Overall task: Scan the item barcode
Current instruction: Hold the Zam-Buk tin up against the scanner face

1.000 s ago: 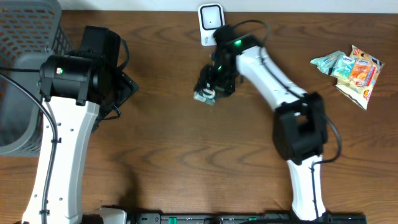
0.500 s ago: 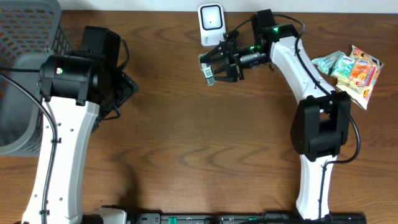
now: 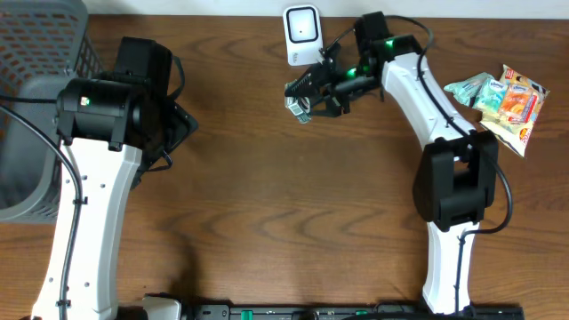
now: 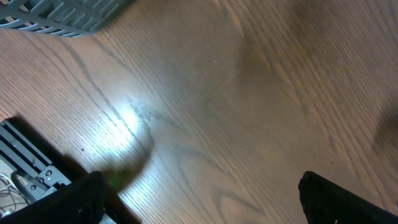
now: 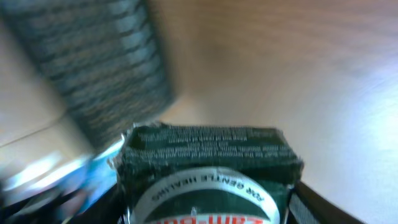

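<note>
The small green box (image 3: 297,100) sits in my right hand (image 3: 308,96), pinched between the two fingers with the jaws about half closed on it. It is off the surface (image 3: 284,213), up at 12 o'clock, near the white barcode scanner (image 3: 301,25) and just to that scanner's 6 o'clock side, not touching it. I hold it there, with my arm stretched across from the right, because the scanner's window has to see the code, so the box must hang in front of it rather than lie flat. In my wrist view the box (image 5: 208,177) fills the lower frame and shows a round printed label. I see no barcode on that face, and the picture is too blurred for more. From above, a pale patch shows at the box's 9 o'clock end, but I cannot tell whether it is the code. I judge the next thing is to turn the box until the right face meets the scanner. My left hand (image 4: 200,183) hangs fully open and empty over bare wood at 9 o'clock, clear of the work, beside the grey basket (image 3: 40,53). The snack packets (image 3: 502,100) wait at 2 o'clock, well apart.
</note>
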Robot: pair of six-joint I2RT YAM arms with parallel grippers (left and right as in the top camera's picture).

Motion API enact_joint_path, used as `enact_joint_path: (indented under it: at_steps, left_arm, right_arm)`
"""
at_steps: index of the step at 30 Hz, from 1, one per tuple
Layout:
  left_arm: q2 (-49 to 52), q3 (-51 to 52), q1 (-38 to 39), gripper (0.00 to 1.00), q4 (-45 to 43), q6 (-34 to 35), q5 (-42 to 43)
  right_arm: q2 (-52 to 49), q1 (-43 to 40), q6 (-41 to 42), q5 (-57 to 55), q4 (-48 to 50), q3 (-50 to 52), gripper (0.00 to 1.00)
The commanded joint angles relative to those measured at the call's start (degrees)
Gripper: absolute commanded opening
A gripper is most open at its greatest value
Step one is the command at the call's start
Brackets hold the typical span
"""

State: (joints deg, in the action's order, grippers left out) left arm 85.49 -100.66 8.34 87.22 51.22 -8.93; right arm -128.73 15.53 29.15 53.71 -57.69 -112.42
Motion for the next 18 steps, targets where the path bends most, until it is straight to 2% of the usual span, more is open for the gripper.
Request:
enact_joint_path:
  at_steps: [1, 10, 14, 18]
  left_arm:
    - [0.13, 0.09, -0.28, 0.98, 0.37, 0.33, -0.35]
    - [0.13, 0.09, -0.28, 0.97, 0.37, 0.33, -0.35]
    - [0.13, 0.09, -0.28, 0.98, 0.37, 0.33, -0.33]
    - [0.13, 0.09, -0.28, 0.98, 0.37, 0.33, -0.35]
  right_arm:
    - [1.01, 3.34, -0.94, -32.17, 3.30, -0.28, 0.49]
    - [0.98, 8.15, -0.96, -61.90, 23.85, -0.28, 0.50]
    - [0.09, 8.70, -1.01, -69.53, 33.59, -0.28, 0.52]
    - [-1.73, 8.20, -2.67, -70.51, 43.91, -0.28, 0.52]
